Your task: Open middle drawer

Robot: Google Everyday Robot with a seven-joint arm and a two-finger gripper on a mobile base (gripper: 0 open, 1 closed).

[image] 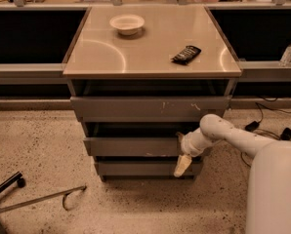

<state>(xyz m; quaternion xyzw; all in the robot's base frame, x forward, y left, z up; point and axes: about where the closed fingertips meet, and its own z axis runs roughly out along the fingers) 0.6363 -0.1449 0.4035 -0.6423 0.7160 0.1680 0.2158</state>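
Observation:
The middle drawer (131,146) is the plain grey front between the larger scuffed front (145,109) above and the smallest front (135,168) below. A dark gap shows above its top edge. My gripper (183,155) is at the right end of the middle drawer's front, low against it and reaching down over the bottom front. My white arm (233,138) comes in from the lower right.
A white bowl (127,23) and a black packet lie on the cabinet top (111,52). A bottle (288,51) stands on the right ledge. Cables (267,116) lie on the floor right. A metal rod (38,199) and a wheeled base (6,184) lie lower left.

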